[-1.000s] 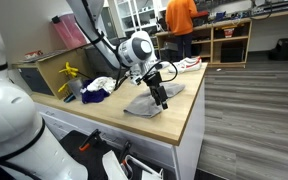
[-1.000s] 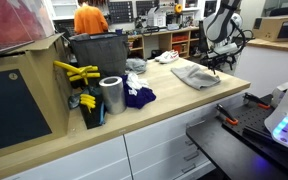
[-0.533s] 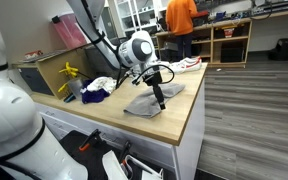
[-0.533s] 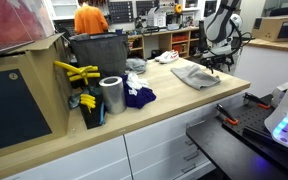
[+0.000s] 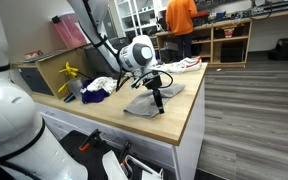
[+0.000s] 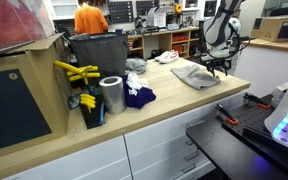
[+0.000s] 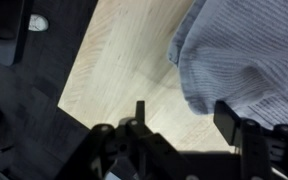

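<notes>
— What takes up most of the room from where you stand?

— A long wooden counter (image 6: pixel 184 105), pale on top with white cabinets under it. Near its far end stands a dark bin (image 6: pixel 96 55).

— And the robot's end of it?

— A grey striped cloth (image 5: pixel 139 104) lies rumpled and flat on the wood, close to the corner. It is well apart from the bin in an exterior view (image 6: pixel 192 74).

— Anything between the two?

— A dark blue cloth (image 6: pixel 137 96) in a heap, and just beside it a silver cylinder (image 6: pixel 111 95) standing upright.

— Where is the gripper (image 5: pixel 160 103)?

— Pointing down at the cloth's edge on the side nearest the counter's corner. The wrist view shows the cloth (image 7: pixel 244 50) filling the upper right and bare wood on the left.

— Is it holding the cloth?

— No. The jaws are spread wide with nothing between them. One of the fingers (image 7: pixel 227 115) sits over the cloth's border and the other over bare wood. Whether either touches the fabric, I can't tell.
</notes>
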Tool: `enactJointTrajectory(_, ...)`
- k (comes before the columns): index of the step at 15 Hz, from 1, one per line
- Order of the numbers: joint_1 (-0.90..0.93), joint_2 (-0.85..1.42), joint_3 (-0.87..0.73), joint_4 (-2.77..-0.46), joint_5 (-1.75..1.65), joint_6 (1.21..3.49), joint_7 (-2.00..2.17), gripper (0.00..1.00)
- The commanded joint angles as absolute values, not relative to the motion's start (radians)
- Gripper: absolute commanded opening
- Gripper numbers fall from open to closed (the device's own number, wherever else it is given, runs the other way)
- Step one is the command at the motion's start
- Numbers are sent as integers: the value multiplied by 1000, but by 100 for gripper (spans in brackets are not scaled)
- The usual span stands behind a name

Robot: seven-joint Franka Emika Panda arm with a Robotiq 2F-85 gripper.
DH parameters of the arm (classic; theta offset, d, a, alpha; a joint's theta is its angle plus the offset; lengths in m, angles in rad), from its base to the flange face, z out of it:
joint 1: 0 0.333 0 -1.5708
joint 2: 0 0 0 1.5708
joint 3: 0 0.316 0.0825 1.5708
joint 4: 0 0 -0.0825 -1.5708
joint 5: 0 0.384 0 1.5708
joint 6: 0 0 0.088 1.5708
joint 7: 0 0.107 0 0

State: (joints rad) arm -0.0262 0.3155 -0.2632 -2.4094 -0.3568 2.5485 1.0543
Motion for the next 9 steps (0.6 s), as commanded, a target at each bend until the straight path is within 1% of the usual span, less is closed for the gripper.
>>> enactJointTrajectory(1, -7, 317, -276, -2425, -349, 2593, 1088, 42)
enactJointTrajectory(6, -6, 308, -281, -2431, -344, 2616, 1081, 4)
enactJointTrajectory(7, -7, 305, -281, -2433, -342, 2619, 1079, 0)
enactJointTrajectory(9, -10, 297, -280, -2436, -332, 2625, 1072, 0)
